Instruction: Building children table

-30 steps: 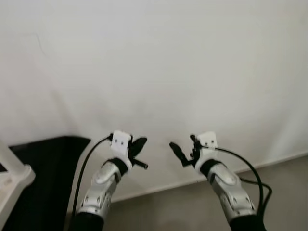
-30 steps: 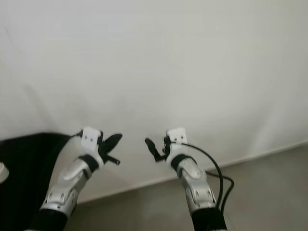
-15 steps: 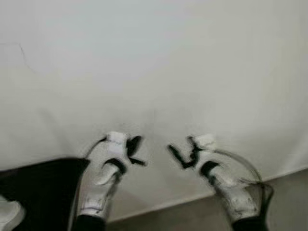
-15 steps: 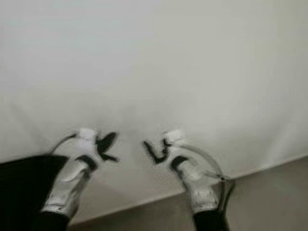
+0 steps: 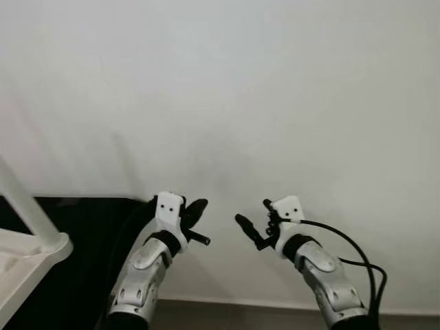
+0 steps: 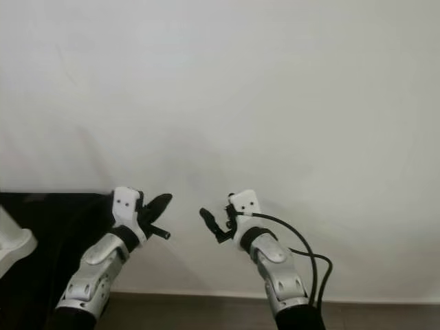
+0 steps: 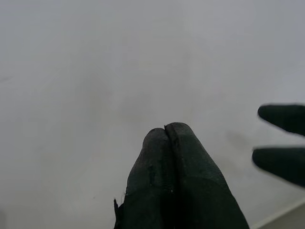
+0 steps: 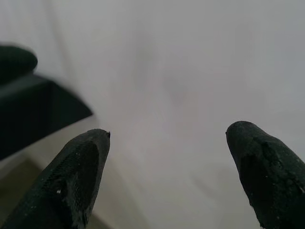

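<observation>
Wall (image 5: 227,89): plain, smooth, off-white, matt; it takes up most of the head views and stands directly ahead of both arms.

Floor (image 6: 206,311): a narrow grey-brown strip along the wall's base.

Dark block (image 5: 75,261): black, flat-sided, low at the robot's left against the wall; its nature cannot be told.

Table part (image 5: 27,240): white, smooth, at the far left. A round leg rises at a slant from a flat panel with a rounded corner. It sits on top of the dark block, well apart from both hands.

Left hand (image 5: 194,221): raised before the wall beside the dark block. Black fingers (image 7: 174,176) pressed together, closed on nothing; their surface is matt and slightly grainy.

Right hand (image 5: 256,227): raised level with the left, near it but apart. Fingers (image 8: 81,171) spread wide, empty, rounded at the tips. A black cable (image 5: 357,254) loops from its wrist.
</observation>
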Motion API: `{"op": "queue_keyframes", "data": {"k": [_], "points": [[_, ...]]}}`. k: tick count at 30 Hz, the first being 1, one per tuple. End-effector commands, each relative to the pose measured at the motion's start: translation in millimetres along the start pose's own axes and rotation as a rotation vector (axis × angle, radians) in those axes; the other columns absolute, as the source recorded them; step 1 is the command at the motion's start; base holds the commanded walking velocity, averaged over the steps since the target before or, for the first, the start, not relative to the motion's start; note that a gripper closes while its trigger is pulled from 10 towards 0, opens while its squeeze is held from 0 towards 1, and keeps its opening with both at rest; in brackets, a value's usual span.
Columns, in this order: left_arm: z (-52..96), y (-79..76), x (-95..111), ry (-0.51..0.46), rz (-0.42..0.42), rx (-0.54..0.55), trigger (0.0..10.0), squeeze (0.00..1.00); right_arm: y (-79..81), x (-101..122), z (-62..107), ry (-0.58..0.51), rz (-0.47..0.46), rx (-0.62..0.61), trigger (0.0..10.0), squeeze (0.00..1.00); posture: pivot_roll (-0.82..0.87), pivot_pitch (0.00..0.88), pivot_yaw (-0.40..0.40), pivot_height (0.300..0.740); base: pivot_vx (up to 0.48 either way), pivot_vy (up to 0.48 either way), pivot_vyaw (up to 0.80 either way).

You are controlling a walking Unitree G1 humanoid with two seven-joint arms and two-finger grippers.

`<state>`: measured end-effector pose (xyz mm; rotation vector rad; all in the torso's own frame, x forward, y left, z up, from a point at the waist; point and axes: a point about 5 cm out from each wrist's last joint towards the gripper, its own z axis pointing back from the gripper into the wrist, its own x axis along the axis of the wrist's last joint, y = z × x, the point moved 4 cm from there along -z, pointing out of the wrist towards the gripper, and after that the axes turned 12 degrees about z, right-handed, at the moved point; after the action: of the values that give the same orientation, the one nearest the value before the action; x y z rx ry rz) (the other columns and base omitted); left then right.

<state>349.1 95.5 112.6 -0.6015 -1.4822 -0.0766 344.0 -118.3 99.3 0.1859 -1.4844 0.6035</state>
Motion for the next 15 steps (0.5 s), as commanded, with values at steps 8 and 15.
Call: {"op": "queue_keyframes", "data": {"k": [8,15], "points": [[7.6,11.4,-5.8,0.034,0.004,0.028,10.0,0.0,9.6,1.8,-2.6,-0.008,-0.019,0.024,10.0,0.0,-0.15,0.0,0.049,0.74,0.0,0.0,0.8],[7.8,11.3,-5.2,0.033,0.009,0.028,10.0,0.0,9.9,2.1,-2.4,-0.009,-0.027,0.026,10.0,0.0,-0.15,0.0,0.052,0.74,0.0,0.0,0.8]]}}
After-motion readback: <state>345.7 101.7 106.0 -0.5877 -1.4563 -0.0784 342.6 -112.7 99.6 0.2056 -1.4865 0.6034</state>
